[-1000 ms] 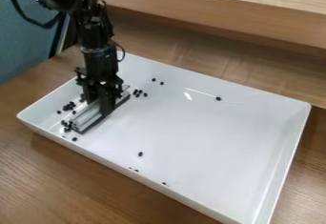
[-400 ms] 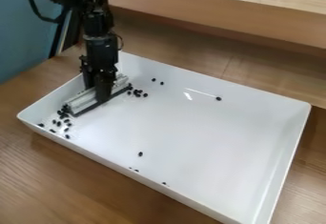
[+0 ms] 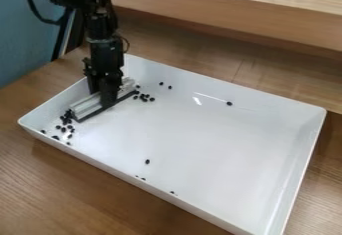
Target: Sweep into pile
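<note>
My gripper (image 3: 107,96) hangs down over the left part of the white tray (image 3: 194,139), shut on a metal sweeper bar (image 3: 87,106) with a dark lower edge. The bar lies slanted on the tray floor. Several small black pieces (image 3: 64,128) are scattered by its left end, toward the tray's left corner. Another loose cluster (image 3: 143,97) sits just right of the bar's far end. Two pieces (image 3: 165,85) are near the back wall, one piece (image 3: 229,103) lies farther right, and one (image 3: 147,161) rests toward the front wall with a few others.
The tray's raised walls surround the work, with the front rim (image 3: 120,169) running diagonally. A wooden ledge (image 3: 234,19) stands behind the tray, and a blue panel (image 3: 25,44) is at the left. Wooden table surface (image 3: 60,184) extends in front.
The bar has shifted slightly up and back along the left side with my gripper, its near end drawn away from the front wall. Pieces near that end now lie spread toward the left corner.
</note>
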Robot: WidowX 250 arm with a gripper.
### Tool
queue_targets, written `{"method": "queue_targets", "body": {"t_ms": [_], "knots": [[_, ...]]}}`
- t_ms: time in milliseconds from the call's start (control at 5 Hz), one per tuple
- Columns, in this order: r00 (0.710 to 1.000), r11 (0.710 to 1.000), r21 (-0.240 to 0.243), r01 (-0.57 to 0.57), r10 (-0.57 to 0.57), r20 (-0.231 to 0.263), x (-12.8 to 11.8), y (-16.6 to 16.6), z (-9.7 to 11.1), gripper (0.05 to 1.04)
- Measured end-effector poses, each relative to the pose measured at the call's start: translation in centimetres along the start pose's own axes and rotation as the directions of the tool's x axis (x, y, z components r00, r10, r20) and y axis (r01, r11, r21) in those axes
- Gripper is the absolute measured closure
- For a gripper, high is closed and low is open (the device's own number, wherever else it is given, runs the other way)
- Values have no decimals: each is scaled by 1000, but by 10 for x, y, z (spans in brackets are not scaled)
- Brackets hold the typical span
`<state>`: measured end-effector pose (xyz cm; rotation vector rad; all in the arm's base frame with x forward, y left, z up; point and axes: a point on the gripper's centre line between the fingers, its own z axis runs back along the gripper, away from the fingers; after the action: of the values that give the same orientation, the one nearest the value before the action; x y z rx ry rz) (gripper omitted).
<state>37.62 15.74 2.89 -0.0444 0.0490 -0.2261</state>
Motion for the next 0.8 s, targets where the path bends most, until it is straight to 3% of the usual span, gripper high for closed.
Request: {"method": "queue_targets", "body": {"t_ms": [200,400,600,800], "knots": [[1000,999,-44,-10,9,-13,-1,-19,-3,335],[999,996,-85,15,-12,37,0,-40,4,94],[994,996,-87,8,2,107,3,-48,30,82],[991,998,-70,-7,16,130,2,-49,52,83]]}}
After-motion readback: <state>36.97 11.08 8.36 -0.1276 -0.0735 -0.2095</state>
